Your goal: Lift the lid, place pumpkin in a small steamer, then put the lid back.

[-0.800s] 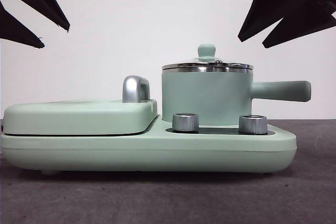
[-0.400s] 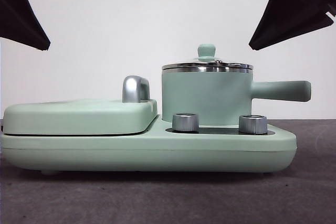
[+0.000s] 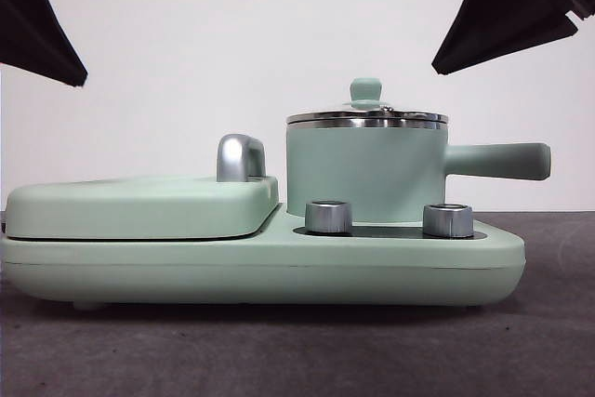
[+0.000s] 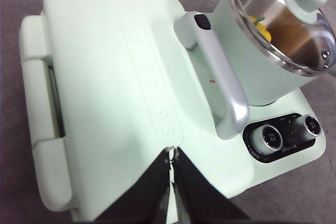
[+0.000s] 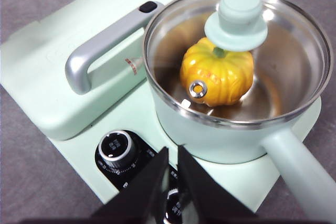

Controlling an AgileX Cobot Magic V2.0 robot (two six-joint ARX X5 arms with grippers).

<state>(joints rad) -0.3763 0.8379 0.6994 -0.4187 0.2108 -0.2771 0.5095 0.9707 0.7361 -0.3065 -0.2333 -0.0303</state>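
Since round glass lid with mint-green knob sits on mint-green steamer pot, glossy orange pumpkin inside, you're done: right gripper nearer, left gripper further off, both pinched closed, empty.

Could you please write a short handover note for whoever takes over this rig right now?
Left claw: shut, empty, raised above the griddle cover.
Right claw: nearly shut, empty, raised near the control knobs.
Pumpkin: inside the small steamer, seen through the glass.
Lid: seated on the steamer's rim.
Done: by how things lie, all three steps.
Left: nothing visible; perhaps only parking the arms.
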